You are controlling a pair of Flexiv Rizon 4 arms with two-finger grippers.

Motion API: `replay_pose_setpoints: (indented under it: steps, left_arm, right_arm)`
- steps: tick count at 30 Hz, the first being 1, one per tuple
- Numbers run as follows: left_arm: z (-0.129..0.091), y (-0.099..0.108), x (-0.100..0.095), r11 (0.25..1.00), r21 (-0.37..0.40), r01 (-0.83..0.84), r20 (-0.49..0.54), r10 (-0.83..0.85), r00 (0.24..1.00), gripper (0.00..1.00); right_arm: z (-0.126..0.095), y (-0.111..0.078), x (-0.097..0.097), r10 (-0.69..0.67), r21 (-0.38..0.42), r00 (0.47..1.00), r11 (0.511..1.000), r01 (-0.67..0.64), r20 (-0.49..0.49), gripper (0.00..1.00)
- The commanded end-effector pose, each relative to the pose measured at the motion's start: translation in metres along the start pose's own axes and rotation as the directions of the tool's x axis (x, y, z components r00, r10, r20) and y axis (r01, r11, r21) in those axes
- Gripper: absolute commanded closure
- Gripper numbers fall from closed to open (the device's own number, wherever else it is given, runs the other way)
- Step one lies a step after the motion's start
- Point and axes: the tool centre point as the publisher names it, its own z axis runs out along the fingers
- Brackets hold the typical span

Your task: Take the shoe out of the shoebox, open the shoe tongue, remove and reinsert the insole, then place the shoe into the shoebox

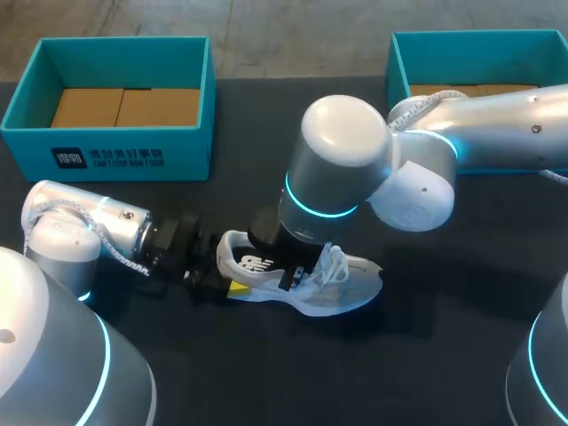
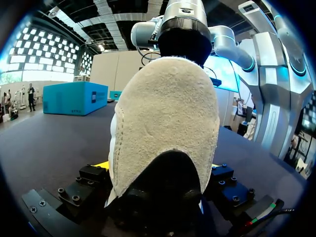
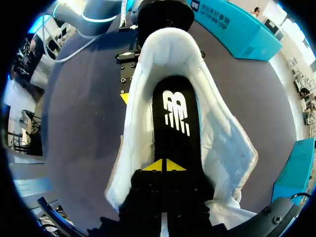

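White shoe (image 1: pixel 346 288) on the dark worktop (image 1: pixel 444 342), toe rightward. Left tool (image 1: pixel 229 269) at its heel, right tool (image 1: pixel 289 273) down at its opening. Behind, teal left shoebox (image 1: pixel 186 155) and right shoebox (image 1: pixel 399 75), well apart.

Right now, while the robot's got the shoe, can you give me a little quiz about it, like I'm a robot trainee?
1. Fill in: the left gripper holds the white sneaker by its ____.
2. True or false: the white sneaker sits inside the teal shoebox.
3. Whose yellow tips are down inside the sneaker, on the black insole? A) left gripper B) right gripper C) neither

Key
1. heel
2. False: it lies on the dark table, in front of the box.
3. B
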Motion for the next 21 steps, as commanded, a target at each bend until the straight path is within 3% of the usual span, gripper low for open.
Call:
replay_pose_setpoints:
  steps: [1,14,21]
  left_arm:
    - [-0.002,0.004,-0.001,1.0,0.0,0.001,0.002,-0.001,1.0,1.0]
    - [-0.002,0.004,-0.001,1.0,0.0,0.001,0.002,-0.001,1.0,1.0]
    - [-0.002,0.004,-0.001,1.0,0.0,0.001,0.002,-0.001,1.0,1.0]
  right_arm:
    - [-0.013,-0.006,-0.003,-0.007,-0.037,1.0,0.999,0.007,0.019,1.0]
    - [-0.037,-0.003,-0.009,-0.008,-0.125,0.994,0.992,0.021,0.106,1.0]
    - [-0.031,0.013,-0.014,-0.031,-0.025,0.992,0.999,0.034,0.123,1.0]
